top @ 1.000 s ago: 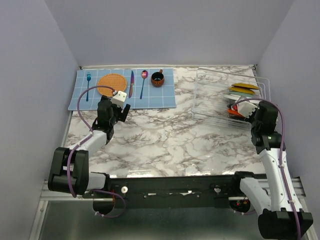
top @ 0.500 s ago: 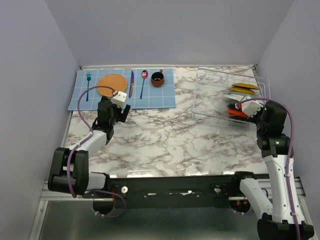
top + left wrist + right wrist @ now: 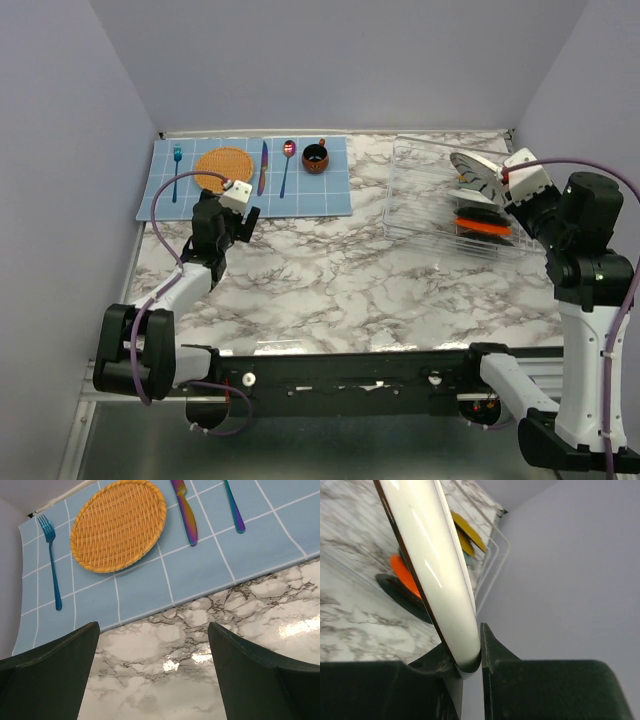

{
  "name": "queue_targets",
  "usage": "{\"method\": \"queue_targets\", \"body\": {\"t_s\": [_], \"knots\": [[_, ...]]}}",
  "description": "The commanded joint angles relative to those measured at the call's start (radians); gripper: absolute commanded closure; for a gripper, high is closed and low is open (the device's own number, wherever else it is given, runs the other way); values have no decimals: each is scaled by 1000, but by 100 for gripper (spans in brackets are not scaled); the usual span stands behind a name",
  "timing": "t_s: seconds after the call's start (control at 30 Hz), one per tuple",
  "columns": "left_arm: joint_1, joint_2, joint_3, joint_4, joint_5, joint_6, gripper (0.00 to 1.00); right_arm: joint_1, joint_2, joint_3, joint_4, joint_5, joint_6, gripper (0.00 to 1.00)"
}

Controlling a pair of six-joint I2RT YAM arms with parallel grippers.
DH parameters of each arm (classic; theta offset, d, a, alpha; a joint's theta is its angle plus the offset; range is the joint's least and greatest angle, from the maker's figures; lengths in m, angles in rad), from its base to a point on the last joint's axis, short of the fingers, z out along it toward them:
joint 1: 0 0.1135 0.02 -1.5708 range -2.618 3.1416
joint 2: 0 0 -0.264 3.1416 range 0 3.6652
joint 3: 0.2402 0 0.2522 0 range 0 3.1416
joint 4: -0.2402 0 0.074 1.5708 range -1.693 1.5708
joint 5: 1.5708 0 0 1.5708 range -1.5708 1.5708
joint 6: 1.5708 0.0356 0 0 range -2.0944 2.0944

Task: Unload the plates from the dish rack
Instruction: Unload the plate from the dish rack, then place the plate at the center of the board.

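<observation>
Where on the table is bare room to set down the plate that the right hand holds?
The widest bare marble lies between the blue mat and the dish rack, down to the near edge. A narrower strip runs in front of the rack. Crowded: the mat, with woven disc, cutlery and cup, and the rack's right end, with plates.

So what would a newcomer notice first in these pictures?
The right gripper, pinching a striped plate by its rim over the rack at the right rear of the table, with an orange plate and others slotted below. Then the blue mat at the left rear, set with a woven disc and cutlery, the open left gripper hovering just short of it.
</observation>
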Motion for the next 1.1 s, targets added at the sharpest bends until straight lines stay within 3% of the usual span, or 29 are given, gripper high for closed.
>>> {"method": "queue_targets", "body": {"t_s": [0.0,0.33,0.5,0.6,0.63,0.73,0.77,0.83,0.87,0.9,1.07], "knots": [[7,-30,21,-2,23,-6,1,-7,41,81,-25,-213,160,99],[7,-43,53,-50,46,-9,1,-5,141,83,-38,-587,356,99],[7,-92,77,-113,154,-37,1,-2,211,67,-47,-773,407,99],[14,-111,130,-220,338,-93,2,19,248,44,-19,-824,428,99],[20,-106,152,-251,466,-109,2,29,253,23,-10,-823,434,99],[63,-56,257,-354,675,-170,9,52,270,-21,16,-856,443,99],[82,-9,321,-367,876,-178,13,53,276,-31,18,-870,447,99],[108,48,396,-461,1013,-221,14,98,296,-40,27,-869,454,99],[113,97,457,-479,1146,-234,14,113,300,-48,33,-861,457,99],[114,116,482,-492,1182,-254,10,143,305,-52,48,-850,465,99],[111,159,553,-435,1305,-368,9,211,334,-68,107,-826,517,99]]}}
